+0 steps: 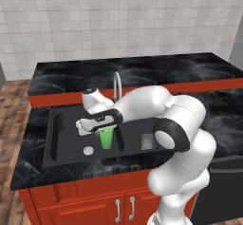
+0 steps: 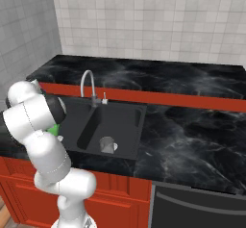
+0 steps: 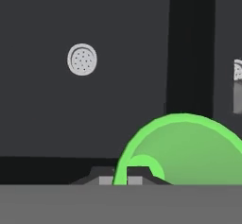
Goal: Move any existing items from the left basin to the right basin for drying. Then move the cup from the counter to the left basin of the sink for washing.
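Gripper (image 1: 101,130) pinching the rim of the green cup (image 1: 107,137), its 2 fingertips closed on the cup wall, holding it upright above the left basin (image 1: 71,138), to the right of the silver drain (image 1: 88,150) and just left of the divider. The grey tumbler (image 1: 148,142) stands in the right basin (image 2: 126,126). The tap (image 1: 116,84) rises at the far edge of the sink (image 1: 51,124), set in the black counter (image 2: 192,126).

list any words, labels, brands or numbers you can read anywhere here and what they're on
None: no readable text in any view.
The green cup, held in the pincer over the left basin, is plain.
The grey tumbler in the right basin bears no label.
The tap, counter and red cabinets carry no markings.
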